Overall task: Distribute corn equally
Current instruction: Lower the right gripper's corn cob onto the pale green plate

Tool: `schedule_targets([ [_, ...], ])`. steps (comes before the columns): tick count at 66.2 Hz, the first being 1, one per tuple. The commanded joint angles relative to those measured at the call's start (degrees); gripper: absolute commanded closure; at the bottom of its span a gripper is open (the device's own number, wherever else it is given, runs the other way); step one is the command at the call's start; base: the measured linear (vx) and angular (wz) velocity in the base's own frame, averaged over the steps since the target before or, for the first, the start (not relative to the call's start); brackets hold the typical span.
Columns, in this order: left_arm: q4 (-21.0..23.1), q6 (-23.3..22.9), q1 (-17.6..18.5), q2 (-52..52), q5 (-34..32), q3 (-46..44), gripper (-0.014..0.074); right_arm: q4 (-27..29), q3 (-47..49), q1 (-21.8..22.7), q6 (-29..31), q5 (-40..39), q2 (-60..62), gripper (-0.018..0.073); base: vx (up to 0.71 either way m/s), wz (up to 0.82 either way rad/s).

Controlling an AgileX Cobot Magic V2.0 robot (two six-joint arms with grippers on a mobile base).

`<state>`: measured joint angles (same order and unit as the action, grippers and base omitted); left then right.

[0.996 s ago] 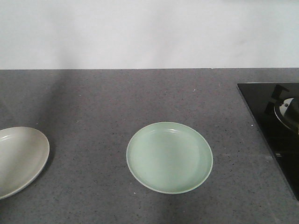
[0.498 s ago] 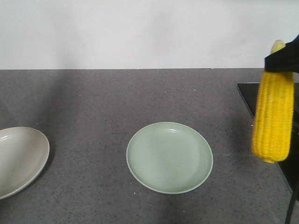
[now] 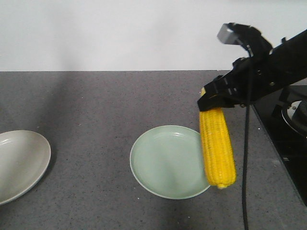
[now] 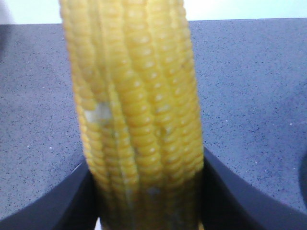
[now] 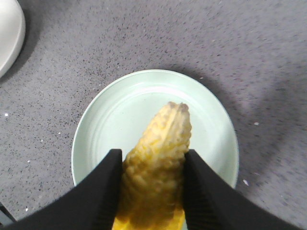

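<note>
The right gripper point(image 5: 151, 191) clamps a cob point(image 3: 218, 146) by its top — long axis hanging down over the green plate point(image 3: 158, 165); the left gripper point(image 4: 148, 201) clamps another cob point(image 4: 136, 115).

Grey speckled counter point(image 3: 96, 96): green plate point(image 3: 163, 163), beige plate point(image 3: 19, 160), seemingly inset black hob point(image 3: 283, 139).
</note>
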<state>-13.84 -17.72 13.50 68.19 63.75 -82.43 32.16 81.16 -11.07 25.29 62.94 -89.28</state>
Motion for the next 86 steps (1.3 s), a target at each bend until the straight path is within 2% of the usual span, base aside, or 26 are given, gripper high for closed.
schedule_targets([
  [1, -0.9, -0.3, 0.0, -1.2, -3.7, -1.4, 0.0594, 1.6, 1.3, -1.5, -0.6, -3.3, -0.9, 0.0556, 0.0, 0.0],
  [28, -0.5, -0.3, 0.0, -1.2, -3.6, -1.4, 0.0594, 2.6, 7.0, -2.0, -3.7, -1.6, -10.8, 0.0547, 0.0, 0.0],
  [50, -0.5, -0.3, 0.0, -1.2, -3.5, -1.4, 0.0594, 2.7, 6.9, -2.0, -3.9, -1.5, -12.2, 0.0498, 0.0, 0.0],
  [69, -0.5, -0.3, 0.0, -1.2, -3.5, -1.4, 0.0594, 2.4, 6.9, -2.0, -3.9, -1.4, -12.2, 0.0368, 0.0, 0.0],
  [86, -0.5, -0.3, 0.0, -1.2, -3.4, -1.4, 0.0594, 1.4, 6.9, -2.0, -4.0, -1.4, -12.2, 0.0135, 0.0, 0.0],
])
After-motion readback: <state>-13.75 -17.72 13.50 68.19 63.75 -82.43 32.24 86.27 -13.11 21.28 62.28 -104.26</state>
